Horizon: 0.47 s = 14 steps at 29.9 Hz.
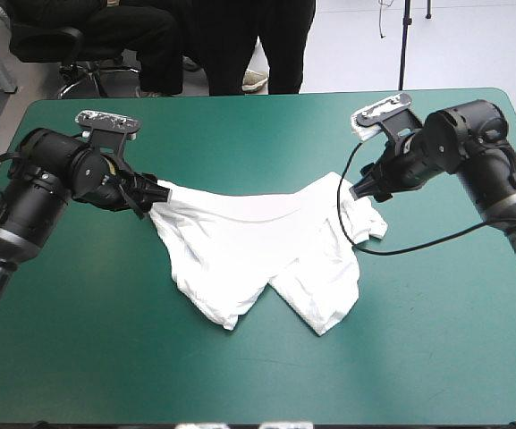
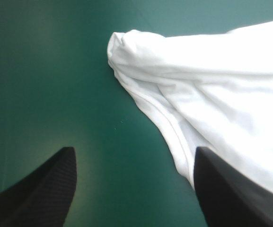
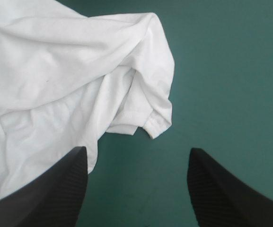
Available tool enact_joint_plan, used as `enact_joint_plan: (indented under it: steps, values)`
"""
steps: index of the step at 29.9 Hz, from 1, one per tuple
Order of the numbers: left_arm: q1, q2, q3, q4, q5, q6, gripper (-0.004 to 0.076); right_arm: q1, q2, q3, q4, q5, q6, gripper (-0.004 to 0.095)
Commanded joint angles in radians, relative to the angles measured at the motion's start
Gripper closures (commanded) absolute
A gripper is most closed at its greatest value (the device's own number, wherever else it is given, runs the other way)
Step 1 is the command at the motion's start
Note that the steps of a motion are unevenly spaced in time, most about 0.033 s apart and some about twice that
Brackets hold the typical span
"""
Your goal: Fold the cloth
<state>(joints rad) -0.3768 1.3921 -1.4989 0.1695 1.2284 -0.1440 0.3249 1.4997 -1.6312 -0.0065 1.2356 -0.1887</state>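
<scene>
White on teal-green: the T-shirt (image 1: 258, 255) lies rumpled in the middle of the table (image 1: 436, 357), stretched crosswise, its long axis running from one arm to the other. Two loose points of cloth trail toward the table's near edge, and the far hem sags in a shallow curve between the arms. The left gripper (image 1: 150, 195) sits raised at the shirt's left end and the right gripper (image 1: 365, 186) at its right end, each about as near as the other. Both stand wide apart. In the left wrist view the black fingers (image 2: 46, 189) are spread over bare table, the shirt's bunched end ahead and running past one finger. The right wrist view tells the same story: fingers (image 3: 221, 198) apart, a sleeve (image 3: 150, 124) just ahead, cloth lapping one finger's side. Nothing is gripped. My read: the shirt is not spread flat, so each arm would take its own end — and each end lies ahead and a shade off-centre, not squarely between the jaws.
</scene>
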Motion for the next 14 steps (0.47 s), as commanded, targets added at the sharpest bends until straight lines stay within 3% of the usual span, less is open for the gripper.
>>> enact_joint_plan:
  steps: [1,6,14]
  values:
    - [-0.001,-0.076,0.022,-0.016,0.063,0.034,0.0218,-0.006,-0.104,0.020,0.007,0.010,-0.008,0.0337]
    - [-0.001,-0.085,0.126,-0.009,0.047,0.039,0.0217,-0.006,-0.202,0.123,0.007,0.012,0.000,0.0341]
    - [-0.001,-0.029,0.343,-0.059,-0.154,0.030,0.0217,-0.006,-0.317,0.246,-0.040,0.012,0.012,0.0341]
